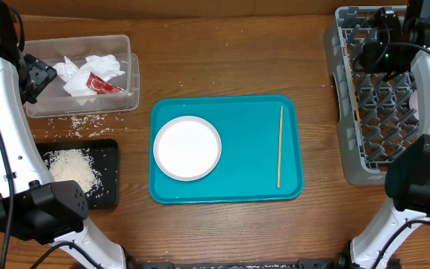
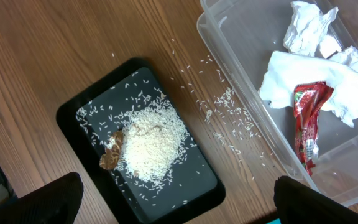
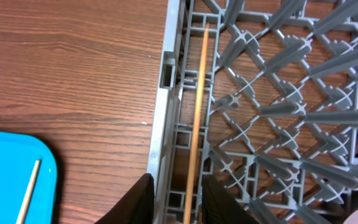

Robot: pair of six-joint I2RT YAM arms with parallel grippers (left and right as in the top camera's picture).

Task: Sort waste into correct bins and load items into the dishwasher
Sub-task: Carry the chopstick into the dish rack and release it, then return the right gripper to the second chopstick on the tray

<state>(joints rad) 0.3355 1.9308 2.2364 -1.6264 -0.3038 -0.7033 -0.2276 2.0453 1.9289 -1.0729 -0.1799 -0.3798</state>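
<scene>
A round white plate [image 1: 187, 148] and one wooden chopstick [image 1: 279, 146] lie on the teal tray [image 1: 245, 112]. The second chopstick [image 3: 199, 93] lies along the left edge of the grey dish rack [image 3: 278, 112], between the fingers of my open right gripper [image 3: 182, 202], apart from the left finger. In the overhead view that gripper [image 1: 383, 33] hangs over the rack's [image 1: 347, 112] far left corner. My left gripper [image 2: 179, 202] is wide open and empty near the black tray [image 2: 194, 177], which holds a rice pile [image 2: 151, 140] and a brown scrap [image 2: 112, 152]. The clear tub [image 2: 241, 56] holds white tissue [image 2: 284, 81] and a red wrapper [image 2: 306, 118].
Loose rice grains [image 2: 222, 106] are scattered on the wood between the black tray and the tub, also seen in the overhead view [image 1: 80, 123]. The tray chopstick's tip shows in the right wrist view [image 3: 28, 190]. Bowls and cup are not clearly in view.
</scene>
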